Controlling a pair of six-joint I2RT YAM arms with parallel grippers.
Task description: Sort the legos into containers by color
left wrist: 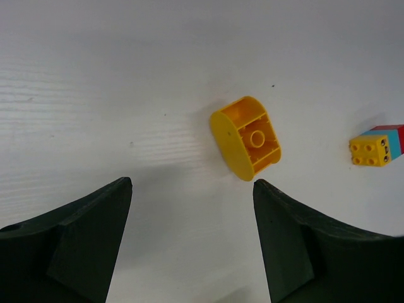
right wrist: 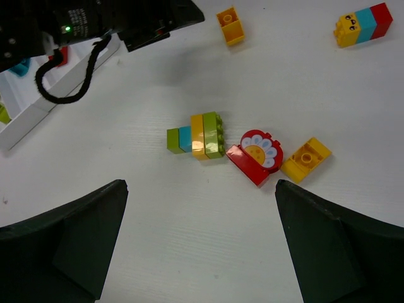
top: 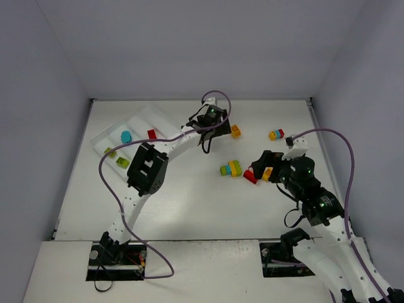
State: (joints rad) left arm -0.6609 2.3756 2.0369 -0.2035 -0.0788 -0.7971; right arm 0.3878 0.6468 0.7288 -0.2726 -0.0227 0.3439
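Observation:
My left gripper [top: 219,122] is open and empty above the table; in its wrist view [left wrist: 191,184] an orange-yellow rounded brick [left wrist: 247,137] lies on its side just beyond the right fingertip, also seen from above [top: 235,130]. A yellow-teal-red cluster [left wrist: 377,145] lies further right [top: 276,134]. My right gripper [right wrist: 201,184] is open and empty, hovering short of a green-teal-yellow-green cluster [right wrist: 197,134], a red flower brick [right wrist: 255,154] and a yellow brick [right wrist: 305,159]. The white tray [top: 140,118] at the far left holds a teal brick [top: 125,136], a red brick [top: 151,134] and two green bricks [top: 122,162].
The left arm's links [top: 148,167] stretch over the table between the tray and the middle. The right arm's purple cable [top: 344,145] loops at the right. Grey walls close in the table on three sides.

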